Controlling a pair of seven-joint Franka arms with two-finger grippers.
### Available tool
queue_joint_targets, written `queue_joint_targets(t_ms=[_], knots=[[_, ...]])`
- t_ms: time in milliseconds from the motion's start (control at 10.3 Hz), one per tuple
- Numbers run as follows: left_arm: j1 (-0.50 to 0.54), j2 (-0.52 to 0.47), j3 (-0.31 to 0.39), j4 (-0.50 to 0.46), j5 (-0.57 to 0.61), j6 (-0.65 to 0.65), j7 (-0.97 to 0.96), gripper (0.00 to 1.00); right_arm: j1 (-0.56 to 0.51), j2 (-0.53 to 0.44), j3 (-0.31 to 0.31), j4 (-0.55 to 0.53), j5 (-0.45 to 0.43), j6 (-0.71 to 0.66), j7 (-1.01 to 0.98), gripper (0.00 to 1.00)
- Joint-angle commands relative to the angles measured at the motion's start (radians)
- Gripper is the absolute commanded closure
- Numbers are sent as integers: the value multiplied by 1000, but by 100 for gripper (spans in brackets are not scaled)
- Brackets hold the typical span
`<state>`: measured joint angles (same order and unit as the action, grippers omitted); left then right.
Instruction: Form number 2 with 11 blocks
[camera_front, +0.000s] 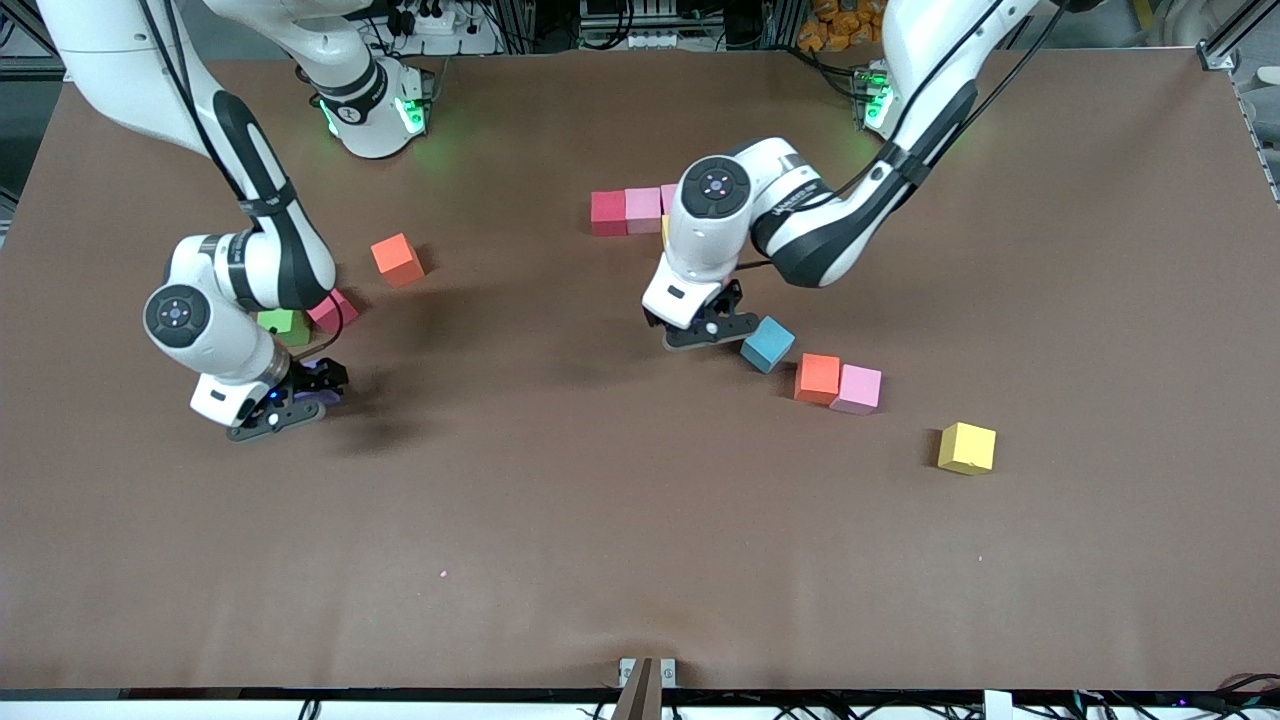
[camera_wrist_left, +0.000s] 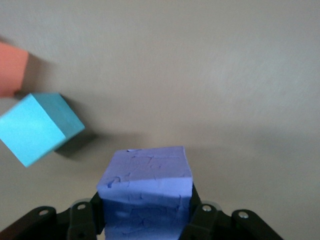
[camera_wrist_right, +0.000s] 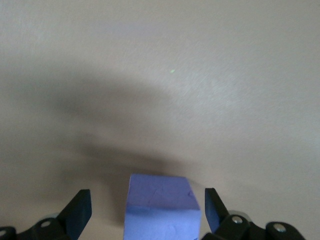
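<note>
My left gripper (camera_front: 708, 330) (camera_wrist_left: 145, 210) is shut on a purple block (camera_wrist_left: 145, 192), low over the middle of the table, beside a light blue block (camera_front: 768, 343) (camera_wrist_left: 37, 127). My right gripper (camera_front: 290, 400) (camera_wrist_right: 147, 207) stands open at the right arm's end, its fingers (camera_wrist_right: 77, 210) either side of a second purple block (camera_wrist_right: 160, 207) on the table, with a gap on each side. A row of a red block (camera_front: 608, 212) and pink blocks (camera_front: 643, 209) lies nearer the robots, partly hidden by the left arm.
A red-orange block (camera_front: 818, 378) touches a pink one (camera_front: 858, 389) near the light blue block; a yellow block (camera_front: 967, 447) lies nearer the front camera. At the right arm's end sit an orange block (camera_front: 397, 259), a green block (camera_front: 283, 323) and a reddish-pink block (camera_front: 333, 311).
</note>
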<state>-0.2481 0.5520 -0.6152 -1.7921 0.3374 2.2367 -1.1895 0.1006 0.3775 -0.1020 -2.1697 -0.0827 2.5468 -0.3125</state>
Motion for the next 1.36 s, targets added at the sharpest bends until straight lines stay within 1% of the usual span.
queue_joint_targets(t_ms=[0, 194, 389, 681, 778, 1167, 1264], knots=[[-5, 0, -26, -68, 18, 3, -10, 85, -12, -48, 2, -68, -17, 33, -57, 0], [7, 0, -52, -134, 20, 43, -2, 85, -24, -46, 2, -68, -17, 33, -73, 0], [20, -1, -57, -217, 40, 156, 8, 85, -31, -49, 2, -67, -17, 33, -74, 0], [32, 8, -75, -249, 52, 166, 10, 85, -39, -55, 2, -67, -17, 32, -74, 0], [39, 11, -84, -251, 70, 166, 10, 85, -44, -57, 2, -68, -17, 32, -76, 0], [41, 23, -87, -268, 72, 167, 2, 86, -62, -54, 4, -91, -6, 32, -73, 0], [44, 23, -101, -274, 72, 170, -1, 86, -67, -48, 4, -91, -5, 32, -68, 0]])
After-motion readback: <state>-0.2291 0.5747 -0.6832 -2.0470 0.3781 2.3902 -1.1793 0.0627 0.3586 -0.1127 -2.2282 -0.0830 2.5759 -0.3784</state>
